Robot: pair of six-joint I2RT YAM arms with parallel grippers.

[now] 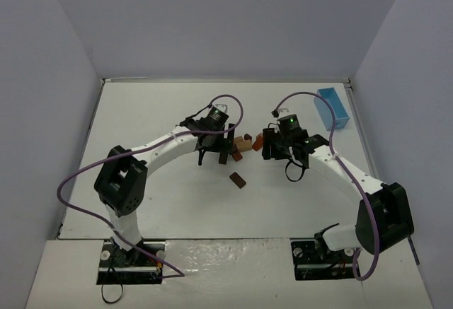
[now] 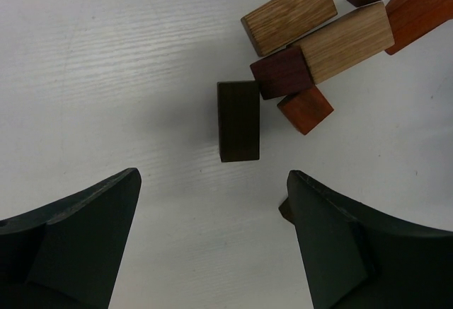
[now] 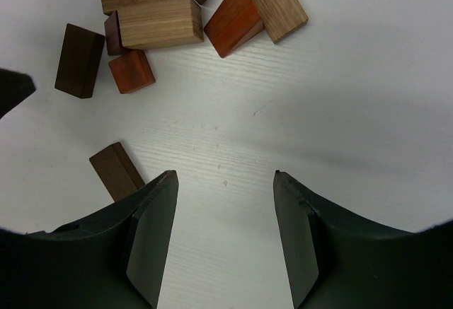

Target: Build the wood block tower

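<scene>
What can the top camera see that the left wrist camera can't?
Only the top view: the whole left arm and right arm, plus the blue box at the back right.
Only the left wrist view: the wood grain on the tan blocks, and the left gripper standing open with nothing in it.
Both: the block pile on the white table.

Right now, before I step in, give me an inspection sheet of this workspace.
Surface: white table, no spills seen.
Job's things: wood blocks loose in a cluster between the arms; stray brown block nearer; no tower seen.
Clutter: light blue box, far right.
Grippers: left claw open, empty, facing a near-black block; right claw open, empty.
Cables: purple cables loop along both arms.
Surroundings: plain walls on three sides.
</scene>
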